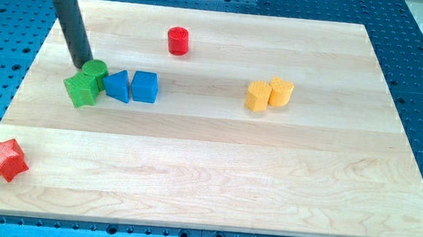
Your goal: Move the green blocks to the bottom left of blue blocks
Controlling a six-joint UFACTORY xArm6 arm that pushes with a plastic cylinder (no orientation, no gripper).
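Note:
A green cylinder (95,70) and a green star-shaped block (82,88) sit together at the view's left, the star just below and left of the cylinder. A blue triangular block (117,86) touches the cylinder's right side, with a blue cube (144,86) right beside it. My tip (83,63) is at the upper left edge of the green cylinder, touching or nearly touching it. The dark rod slants up to the view's top left.
A red cylinder (177,40) stands near the top middle. Two yellow blocks (269,94) sit together right of centre. A red star (4,159) lies at the bottom left corner of the wooden board (268,177).

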